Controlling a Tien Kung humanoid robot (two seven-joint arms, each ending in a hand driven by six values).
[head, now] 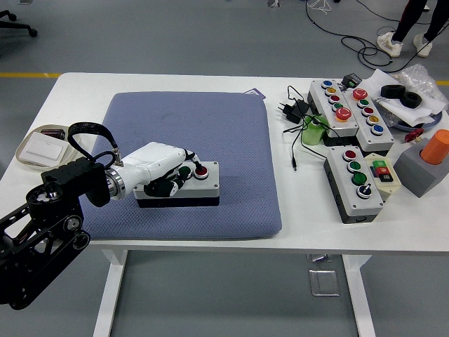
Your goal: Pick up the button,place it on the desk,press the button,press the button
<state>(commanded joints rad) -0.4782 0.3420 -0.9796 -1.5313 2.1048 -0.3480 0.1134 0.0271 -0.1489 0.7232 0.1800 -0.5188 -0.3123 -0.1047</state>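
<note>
A white two-button box (203,185) with a black base lies on the blue-grey pad (189,126), near the pad's front edge. It carries a green button (185,170) and a red button (201,170). My left hand (175,170), white with black fingers, lies over the box's left half. One fingertip (193,166) rests at the red button, the other fingers curl over the green button and the box's front. The right arm is out of view.
A beige tray (38,149) with a white switch sits left of the pad. Right of the pad lie several button boxes (354,182), a black plug and cable (295,112), a grey block with an orange cylinder (429,165) and tape rolls. A person's legs stand at top right.
</note>
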